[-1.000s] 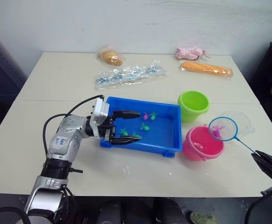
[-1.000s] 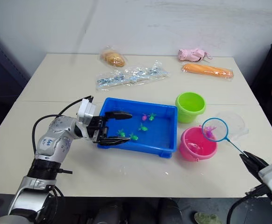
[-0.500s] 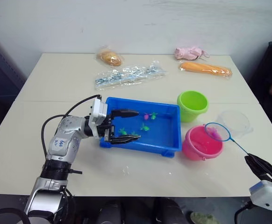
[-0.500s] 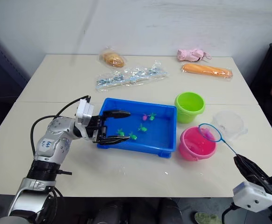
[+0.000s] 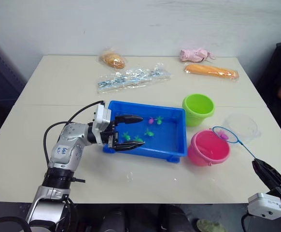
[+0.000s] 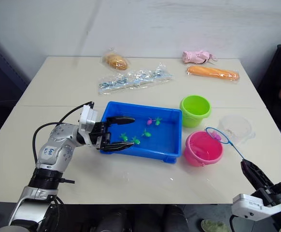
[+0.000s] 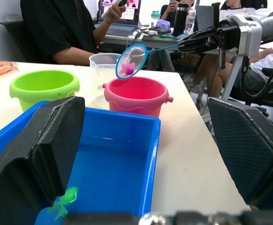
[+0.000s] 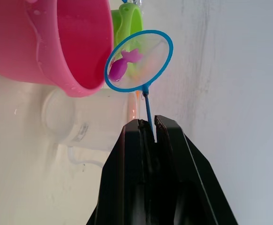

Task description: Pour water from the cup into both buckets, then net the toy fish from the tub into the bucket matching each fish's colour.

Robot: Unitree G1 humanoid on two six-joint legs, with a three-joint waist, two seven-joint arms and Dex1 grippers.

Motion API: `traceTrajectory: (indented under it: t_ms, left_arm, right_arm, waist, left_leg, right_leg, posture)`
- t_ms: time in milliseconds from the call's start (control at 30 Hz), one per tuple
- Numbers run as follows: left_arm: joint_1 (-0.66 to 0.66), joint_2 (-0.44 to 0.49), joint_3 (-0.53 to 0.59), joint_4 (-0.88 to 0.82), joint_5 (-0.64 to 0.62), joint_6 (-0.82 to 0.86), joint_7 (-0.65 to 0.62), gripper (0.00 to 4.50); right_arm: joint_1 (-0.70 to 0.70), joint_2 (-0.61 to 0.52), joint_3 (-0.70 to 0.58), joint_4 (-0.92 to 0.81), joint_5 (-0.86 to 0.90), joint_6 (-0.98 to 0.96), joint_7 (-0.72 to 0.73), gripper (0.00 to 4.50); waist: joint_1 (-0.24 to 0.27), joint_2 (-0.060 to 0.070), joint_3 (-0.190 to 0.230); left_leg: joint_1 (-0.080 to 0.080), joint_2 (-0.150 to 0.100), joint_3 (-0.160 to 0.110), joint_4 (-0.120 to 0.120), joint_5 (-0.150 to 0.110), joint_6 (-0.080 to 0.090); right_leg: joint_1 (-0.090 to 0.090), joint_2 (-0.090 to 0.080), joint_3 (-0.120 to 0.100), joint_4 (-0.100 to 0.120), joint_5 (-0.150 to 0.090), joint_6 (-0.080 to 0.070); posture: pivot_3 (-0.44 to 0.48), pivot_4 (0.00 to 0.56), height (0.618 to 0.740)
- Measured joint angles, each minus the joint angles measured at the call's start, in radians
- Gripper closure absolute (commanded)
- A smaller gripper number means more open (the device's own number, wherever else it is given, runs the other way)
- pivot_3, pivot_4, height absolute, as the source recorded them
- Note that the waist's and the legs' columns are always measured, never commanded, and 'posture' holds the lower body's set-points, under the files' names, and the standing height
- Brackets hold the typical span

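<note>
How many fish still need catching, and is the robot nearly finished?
Not nearly. The clear cup stands set down behind the pink bucket. The right hand is shut on the net, which holds a pink fish at the pink bucket's rim, not dropped in yet. In the blue tub, with the open left hand over one end, about four green and one pink remain.

Pale cream surface (image 5: 58,87) with a seam line across the middle, pushed against a plain off-white wall (image 5: 145,24). Dark floor at left. Left wrist view: people seated behind at a desk (image 7: 141,40) with a laptop (image 7: 127,18) and bottles.
</note>
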Motion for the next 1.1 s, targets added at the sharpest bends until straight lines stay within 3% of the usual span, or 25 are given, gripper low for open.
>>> traceTrajectory:
  t_ms: [400, 533, 667, 767, 900, 1100]
  left_arm:
    - [0.002, 0.0, 0.002, 0.0, 0.003, -0.013, 0.018, 0.03]
    - [0.002, 0.01, 0.035, 0.011, 0.003, -0.021, 0.03, 0.03]
    - [0.021, 0.061, 0.124, 0.038, -0.016, 0.008, 0.066, 0.03]
    - [0.052, 0.13, 0.193, 0.048, -0.028, 0.024, 0.074, 0.03]
    - [0.088, 0.172, 0.224, 0.085, -0.017, -0.001, 0.068, 0.03]
    - [0.147, 0.164, 0.238, 0.032, -0.016, -0.016, 0.108, 0.03]
  right_arm:
    - [0.079, 0.044, 0.038, -0.035, 0.028, 0.039, -0.082, 4.5]
    - [0.056, -0.014, 0.083, -0.085, 0.273, 0.14, -0.006, 4.5]
    - [-0.054, -0.124, 0.248, -0.27, 0.671, 0.46, 0.136, 4.5]
    - [-0.218, -0.224, 0.389, -0.397, 0.939, 0.773, 0.184, 4.5]
    - [-0.483, -0.263, 0.558, -0.433, 1.197, 1.14, 0.154, 4.5]
    - [-0.724, -0.221, 0.645, -0.38, 1.487, 1.581, -0.011, 4.5]
  waist:
    - [-0.015, 0.0, 0.0]
    - [-0.021, 0.0, 0.0]
    - [-0.036, 0.0, 0.0]
    - [-0.04, 0.0, 0.0]
    - [-0.033, -0.001, 0.0]
    - [-0.009, -0.001, 0.001]
  left_leg:
    - [0.0, 0.0, 0.0, -0.001, 0.0, 0.0]
    - [0.001, 0.001, -0.001, -0.001, 0.0, 0.0]
    - [0.001, 0.002, -0.003, -0.001, 0.0, 0.001]
    - [0.0, 0.002, -0.005, -0.001, 0.0, 0.001]
    - [-0.001, 0.0, -0.007, 0.0, 0.0, 0.001]
    - [-0.006, -0.002, -0.01, 0.002, -0.001, 0.003]
  right_leg:
    - [0.0, -0.001, 0.0, 0.0, 0.0, -0.001]
    - [0.0, -0.001, 0.0, 0.001, -0.001, -0.001]
    - [0.0, -0.003, 0.002, 0.003, -0.001, -0.003]
    - [0.0, -0.004, 0.001, 0.008, -0.002, -0.004]
    - [0.0, -0.006, -0.003, 0.007, -0.002, -0.004]
    - [0.0, -0.007, -0.006, 0.005, -0.002, -0.003]
  posture:
    - [0.0, 0.15, 0.74]
    - [0.0, 0.15, 0.74]
    - [0.0, 0.15, 0.74]
    - [0.0, 0.15, 0.74]
    - [0.0, 0.15, 0.74]
    - [0.0, 0.15, 0.74]
